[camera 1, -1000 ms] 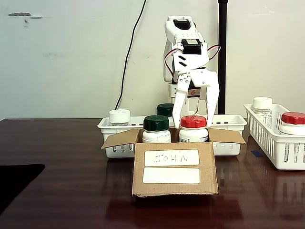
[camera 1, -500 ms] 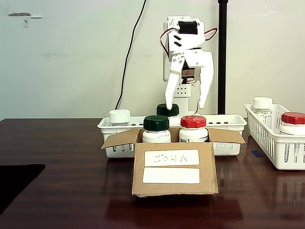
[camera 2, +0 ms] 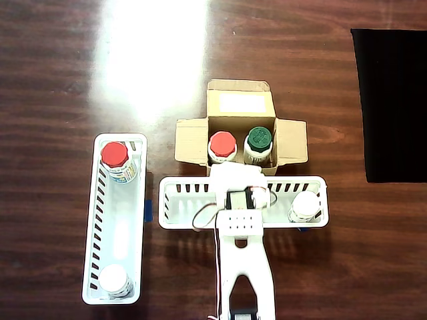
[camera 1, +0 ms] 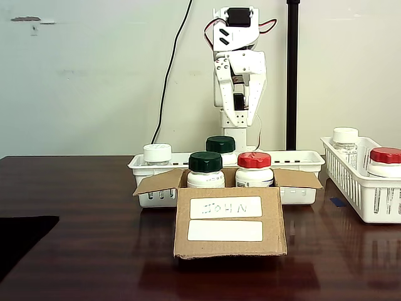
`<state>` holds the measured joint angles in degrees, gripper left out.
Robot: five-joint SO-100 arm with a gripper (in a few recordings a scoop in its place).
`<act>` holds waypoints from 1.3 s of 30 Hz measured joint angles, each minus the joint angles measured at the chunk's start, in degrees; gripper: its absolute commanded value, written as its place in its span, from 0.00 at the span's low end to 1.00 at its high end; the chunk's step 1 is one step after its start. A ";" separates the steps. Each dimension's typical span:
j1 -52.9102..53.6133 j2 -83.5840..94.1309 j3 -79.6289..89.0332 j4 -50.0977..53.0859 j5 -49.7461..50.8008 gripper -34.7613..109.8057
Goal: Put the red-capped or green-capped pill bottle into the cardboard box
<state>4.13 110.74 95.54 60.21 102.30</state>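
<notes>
Two pill bottles stand upright inside the small brown corrugated cardboard box (camera 1: 230, 222), below and in front of the white two-finger pincer (camera 1: 239, 116) in the fixed view. One is the white plastic pill bottle with a red ribbed screw cap (camera 1: 254, 169), the other a white bottle with a dark green cap (camera 1: 205, 170); they sit side by side, just apart, with their caps above the box's front wall. In the overhead view the red-capped pill bottle (camera 2: 222, 147) lies just ahead of the arm's white head, with the green-capped one (camera 2: 259, 143) beside it.

The pincer hangs high above the long white slotted plastic basket (camera 1: 301, 160) behind the box, pointing down and holding nothing. Its fingers look drawn close together, but whether they fully meet I cannot tell.

Beneath the pincer in that basket stands another dark green-capped bottle (camera 1: 220, 145), and a white-capped bottle (camera 1: 157, 153) sits toward the basket's left end in the fixed view. Well off to the pincer's right in the fixed view, a second white slotted basket (camera 1: 360, 185) holds a white-capped bottle (camera 1: 345, 141) and another red-capped bottle (camera 1: 385, 160). Everything rests on a dark glossy wooden table (camera 1: 81, 251).
</notes>
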 measured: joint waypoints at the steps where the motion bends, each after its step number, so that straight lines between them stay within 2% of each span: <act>1: -0.35 2.11 2.37 0.00 0.18 0.24; 10: -3.96 31.82 32.78 -1.85 2.81 0.25; 17: -3.78 61.61 47.20 9.49 5.19 0.25; 21: -3.16 73.39 52.38 12.39 6.50 0.25; 27: -3.16 81.39 58.45 13.27 5.98 0.25; 32: -3.78 81.39 62.49 13.45 3.96 0.25; 39: -5.71 81.39 72.07 6.06 0.18 0.25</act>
<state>-1.58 192.13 167.61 66.27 102.48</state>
